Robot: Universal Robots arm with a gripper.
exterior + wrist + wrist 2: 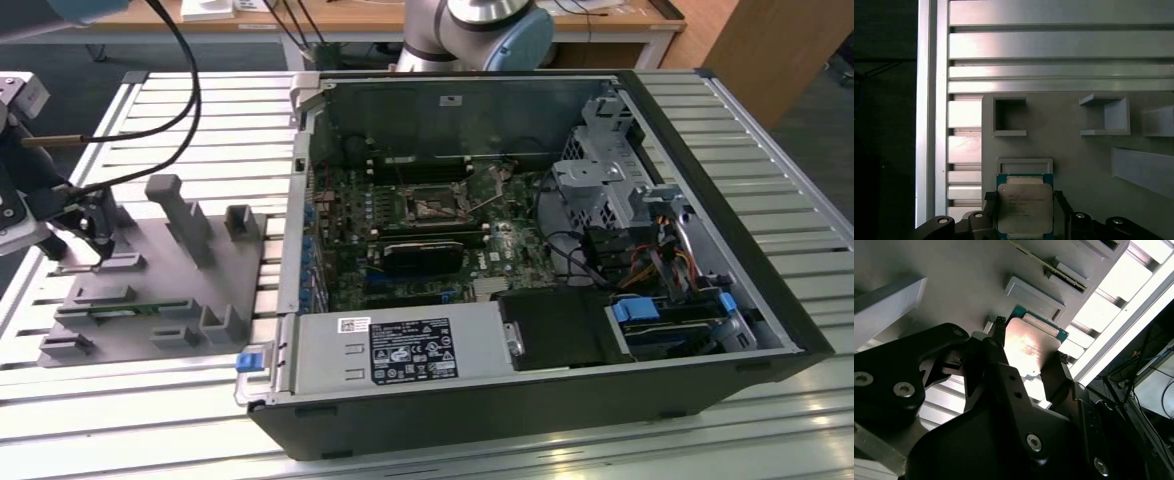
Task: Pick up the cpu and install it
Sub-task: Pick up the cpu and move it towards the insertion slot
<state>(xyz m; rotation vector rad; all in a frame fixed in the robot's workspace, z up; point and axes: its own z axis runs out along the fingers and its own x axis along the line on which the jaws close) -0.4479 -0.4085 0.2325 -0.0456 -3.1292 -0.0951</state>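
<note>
At the exterior view's left, above the gray fixture plate [254,270] on the counter [134,400], the claw [96,250] grips the cpu [1025,210] by two opposite edges. Its silver top shows in both wrist views.

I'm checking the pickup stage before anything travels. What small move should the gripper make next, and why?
Probably a short, straight lift. The gripper appears shut on the cpu, fingers against opposite edges, low over the gray fixture; rising clears its raised blocks first.
</note>
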